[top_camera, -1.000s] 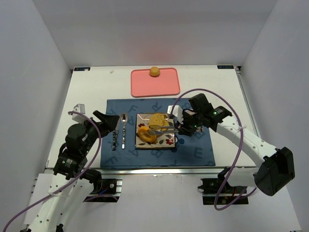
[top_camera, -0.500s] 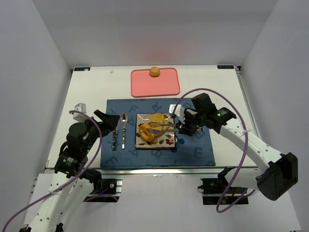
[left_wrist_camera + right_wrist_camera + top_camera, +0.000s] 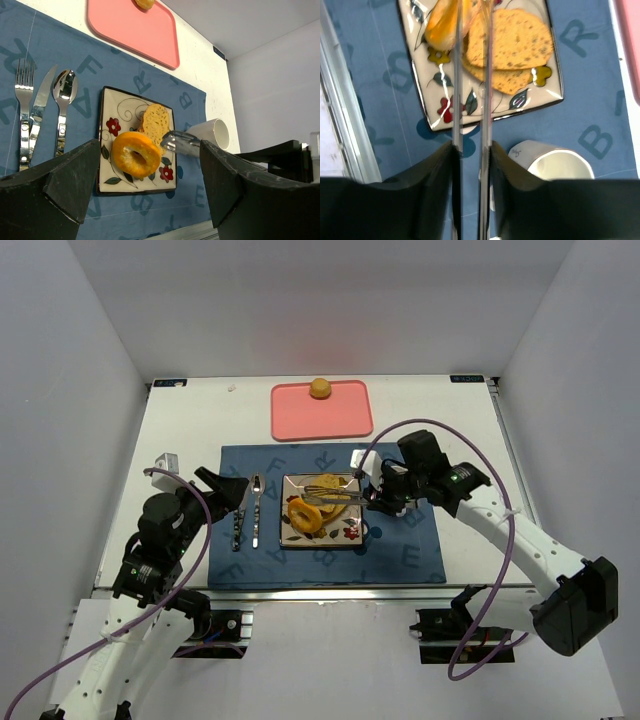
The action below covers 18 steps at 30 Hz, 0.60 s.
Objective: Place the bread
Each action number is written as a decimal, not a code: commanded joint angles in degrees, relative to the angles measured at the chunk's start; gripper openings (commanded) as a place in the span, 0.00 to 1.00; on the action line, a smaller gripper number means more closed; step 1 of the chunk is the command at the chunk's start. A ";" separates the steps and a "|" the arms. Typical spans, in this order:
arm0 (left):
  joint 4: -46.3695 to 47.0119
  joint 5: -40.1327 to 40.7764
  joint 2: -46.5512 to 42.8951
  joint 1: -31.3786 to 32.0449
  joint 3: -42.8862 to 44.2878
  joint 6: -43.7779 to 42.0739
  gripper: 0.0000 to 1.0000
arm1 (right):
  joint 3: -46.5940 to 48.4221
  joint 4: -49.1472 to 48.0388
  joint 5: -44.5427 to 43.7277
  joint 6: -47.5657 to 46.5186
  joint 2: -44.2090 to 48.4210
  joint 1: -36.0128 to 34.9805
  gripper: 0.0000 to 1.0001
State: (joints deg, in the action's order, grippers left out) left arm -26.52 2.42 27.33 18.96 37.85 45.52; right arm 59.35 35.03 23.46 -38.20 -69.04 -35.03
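A flowered square plate (image 3: 345, 532) lies on the blue mat. An orange-brown ring-shaped roll (image 3: 305, 515) lies on its near left part, hole up. Two flat toasted slices (image 3: 337, 487) overlap on its far part. My right gripper (image 3: 385, 497) is shut on metal tongs (image 3: 340, 493) whose arms reach left over the slices, just beyond the roll. In the right wrist view the tongs (image 3: 485, 100) cross the plate (image 3: 427, 100), slices (image 3: 515, 40) and roll (image 3: 442, 22); their tips are out of frame. My left gripper (image 3: 215, 485) is open and empty, left of the cutlery.
A pink tray (image 3: 322, 415) with a small round bun (image 3: 320, 388) lies at the back. A white cup (image 3: 357, 462) stands upright right of the plate. A fork, knife (image 3: 238, 512) and spoon (image 3: 257, 510) lie left of the plate.
The tongs were around the roll, which stood on edge. Now the roll lies flat on the plate and the tongs have moved back over the slices.
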 commanded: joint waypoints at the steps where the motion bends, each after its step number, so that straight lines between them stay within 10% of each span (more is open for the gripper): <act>1: 1.30 -0.04 0.44 -0.15 -0.49 -0.34 0.89 | 3.13 -6.36 -0.35 5.05 2.24 0.04 0.37; 18: 0.95 -0.04 -0.26 -0.15 0.03 -0.69 0.89 | 13.93 -13.76 -0.79 32.90 -9.95 19.80 0.00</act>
State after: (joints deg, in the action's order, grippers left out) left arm -25.67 2.39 27.83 18.96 37.85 45.45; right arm 69.23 25.06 23.03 -15.75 -75.81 -21.28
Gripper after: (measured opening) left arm 0.891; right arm 0.255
